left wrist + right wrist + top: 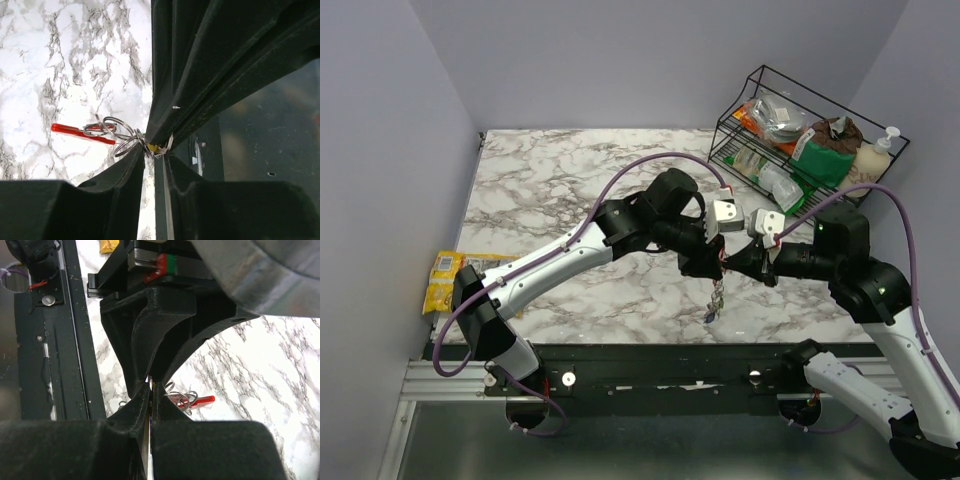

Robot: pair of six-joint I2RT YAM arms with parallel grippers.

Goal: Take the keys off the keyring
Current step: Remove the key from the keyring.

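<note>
Between my two wrists, my left claw (152, 150) is pinched on the keys (153, 147) at a yellow tag. My right claw (150, 391) is pressed together against it, on what I cannot tell. The keyring (75, 130) hangs beside them above the surface (550, 180). I judge no key freed yet.

Between the fingertips of our black left gripper (155, 151) we see a speck of yellow from the keys (152, 147). Just beyond the tips, the keyring (75, 130) is bright red and silver-grey against the table's (60, 60) white marble, veined grey-black. Our right gripper (151, 389) is black too.
</note>
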